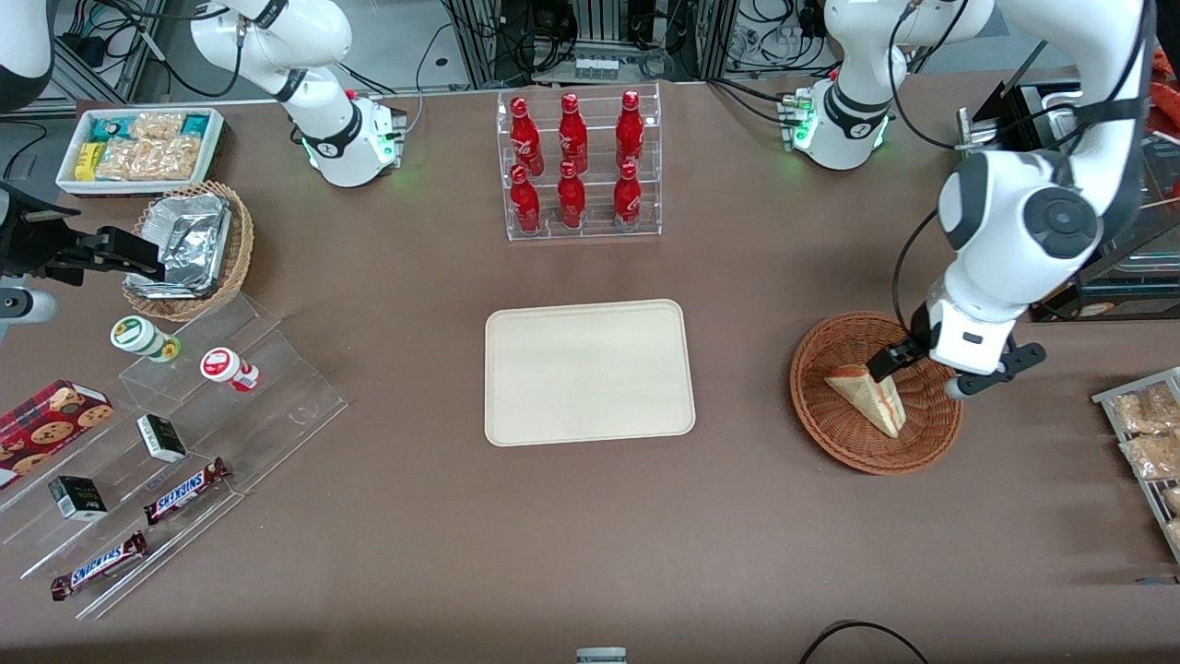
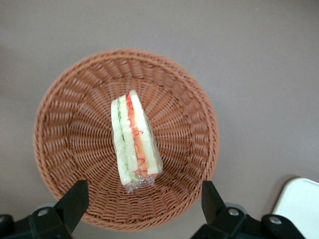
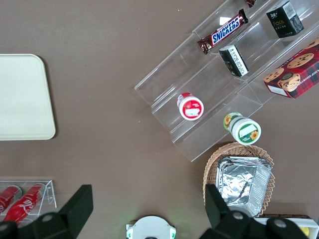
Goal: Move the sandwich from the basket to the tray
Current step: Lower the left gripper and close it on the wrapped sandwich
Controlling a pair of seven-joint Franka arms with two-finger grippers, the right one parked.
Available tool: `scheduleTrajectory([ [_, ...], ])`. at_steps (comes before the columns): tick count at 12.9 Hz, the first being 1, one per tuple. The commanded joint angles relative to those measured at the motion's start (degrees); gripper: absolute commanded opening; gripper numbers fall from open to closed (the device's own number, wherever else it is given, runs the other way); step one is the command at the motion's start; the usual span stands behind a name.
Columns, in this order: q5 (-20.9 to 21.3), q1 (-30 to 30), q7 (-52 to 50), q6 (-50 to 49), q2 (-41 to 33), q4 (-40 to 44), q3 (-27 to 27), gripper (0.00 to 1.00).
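Observation:
The sandwich [image 1: 868, 396] [image 2: 134, 139], a wrapped white-bread wedge with red and green layers, lies in the round reddish-brown wicker basket [image 1: 823, 420] [image 2: 60, 104] toward the working arm's end of the table. My left gripper [image 1: 925, 373] [image 2: 143, 209] hangs open well above the basket, over the part of its rim farther from the front camera. Its fingers [image 2: 75, 203] stand wide apart with nothing between them and do not touch the sandwich. The cream-beige tray [image 1: 590, 371] [image 2: 300, 205] [image 3: 22, 97] lies bare at the table's middle, beside the basket.
A clear rack of red bottles [image 1: 576, 166] stands farther from the front camera than the tray. Snack packets on a rack [image 1: 1148, 433] lie at the working arm's table edge. A tan foil basket [image 1: 189, 249], a white snack bin [image 1: 138, 148] and clear steps with candy [image 1: 175, 461] sit toward the parked arm's end.

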Motion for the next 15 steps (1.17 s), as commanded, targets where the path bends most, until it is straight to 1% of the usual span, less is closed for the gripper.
scheduleTrajectory([
  [1,0.9,0.1,-2.4,2.3,-1.8,-3.8,0.3,1.0],
  [6,0.9,0.3,-2.7,5.3,2.0,-5.7,0.3,1.0],
  [12,0.8,0.5,-3.9,12.5,7.2,-5.9,0.5,1.0],
  [15,0.8,0.5,-4.1,14.3,8.6,-5.9,0.5,1.0],
])
